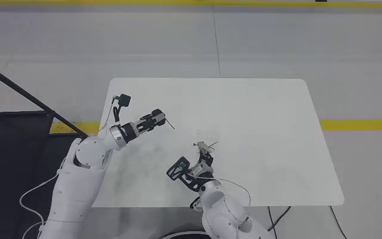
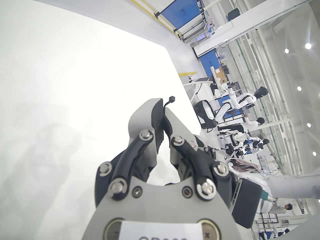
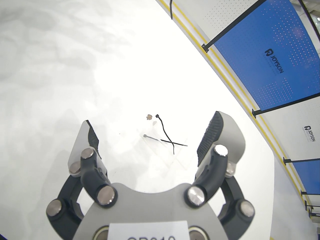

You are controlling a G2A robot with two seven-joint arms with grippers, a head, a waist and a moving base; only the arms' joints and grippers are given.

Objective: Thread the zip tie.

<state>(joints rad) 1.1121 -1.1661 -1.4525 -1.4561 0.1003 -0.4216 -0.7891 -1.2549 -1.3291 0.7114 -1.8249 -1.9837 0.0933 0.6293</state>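
Observation:
My left gripper (image 2: pixel 163 116) is shut on a black zip tie (image 2: pixel 172 99), whose square head pokes out past the fingertips. From above, that gripper (image 1: pixel 158 118) hovers over the table's left part, and the tie's thin tail (image 1: pixel 170 124) sticks out of it. In the right wrist view the same tail (image 3: pixel 172 1) hangs down in the distance. My right gripper (image 3: pixel 152 133) stands open just above the table, nothing between its fingers. Two more black zip ties (image 3: pixel 166 136) lie crossed on the table right ahead of it, also seen from above (image 1: pixel 206 145).
The white table (image 1: pixel 268 119) has rounded corners and wide bare room to the right and back. A small brownish scrap (image 3: pixel 149 117) lies beside the crossed ties. A black pole (image 1: pixel 36 104) slants past the table's left edge.

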